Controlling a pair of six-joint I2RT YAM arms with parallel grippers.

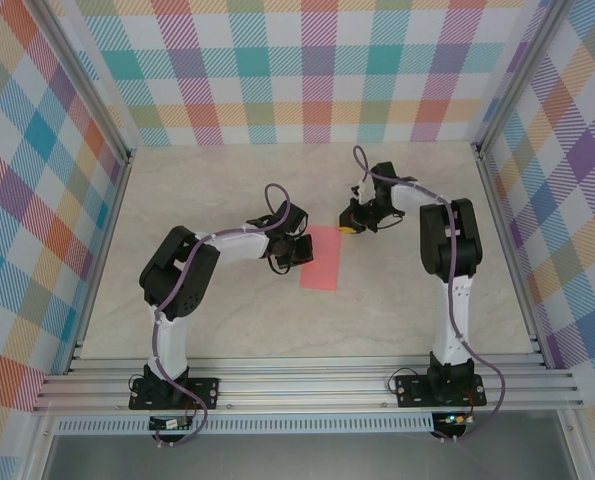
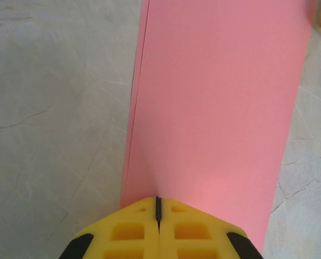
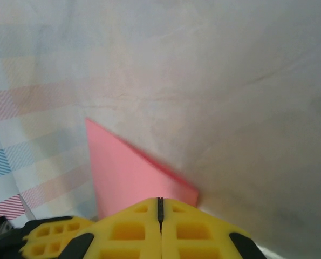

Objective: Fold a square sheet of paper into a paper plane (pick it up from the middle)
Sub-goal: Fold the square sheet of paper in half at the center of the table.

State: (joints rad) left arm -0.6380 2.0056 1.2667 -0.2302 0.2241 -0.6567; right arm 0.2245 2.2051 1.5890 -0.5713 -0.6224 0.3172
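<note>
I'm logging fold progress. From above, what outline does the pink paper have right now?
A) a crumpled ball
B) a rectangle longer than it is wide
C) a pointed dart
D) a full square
B: in the top view the sheet of paper is a plain four-cornered rectangle, clearly longer than wide, with no point.

The square sheet of paper [image 1: 320,257] is lying flat around the middle of the table [image 1: 227,320], plain salmon pink, and it's looking like a narrow strip rather than a square, long side running away from the near edge. Up close, one long edge is showing two layers sitting almost flush, so it's looking folded in half
</note>
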